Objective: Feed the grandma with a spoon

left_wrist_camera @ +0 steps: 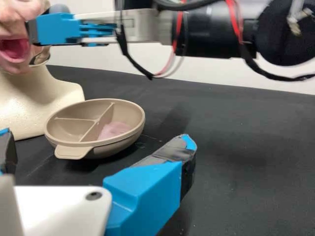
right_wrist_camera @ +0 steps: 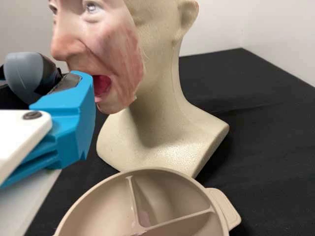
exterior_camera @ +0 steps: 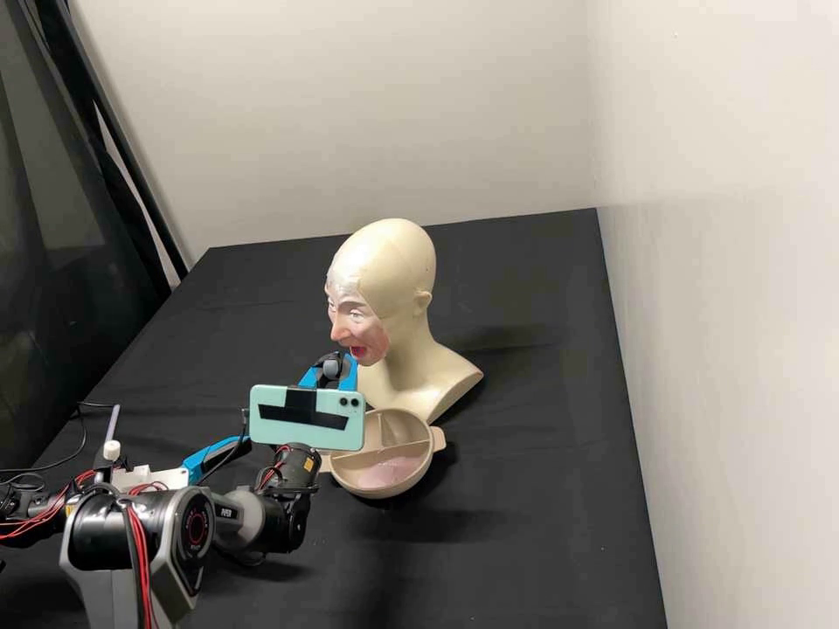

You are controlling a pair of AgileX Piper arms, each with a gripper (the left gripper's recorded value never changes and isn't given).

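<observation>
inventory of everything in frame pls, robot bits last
mannequin head: 1, cream with a painted face, mouth open, mid-bench
bowl: 1, beige, three compartments, beside the head's base
pink patch: 1, in one bowl compartment
spoon: 1, grey handle, at the mouth
phone: 1, mint with black tape, mounted on an arm
bench: 1, black
right pincer: 1, blue fingers, shut on the spoon
left pincer: 1, blue fingers, open, low near the bowl

Grandma head (right_wrist_camera: 147, 98) stands on black table (right_wrist_camera: 266, 98), mouth wide open. Right gripper (right_wrist_camera: 61, 83) just beside mouth, blue finger (right_wrist_camera: 69, 118) against fat grey spoon handle (right_wrist_camera: 27, 73). Tan bowl (right_wrist_camera: 222, 207), split inside, near neck.
</observation>
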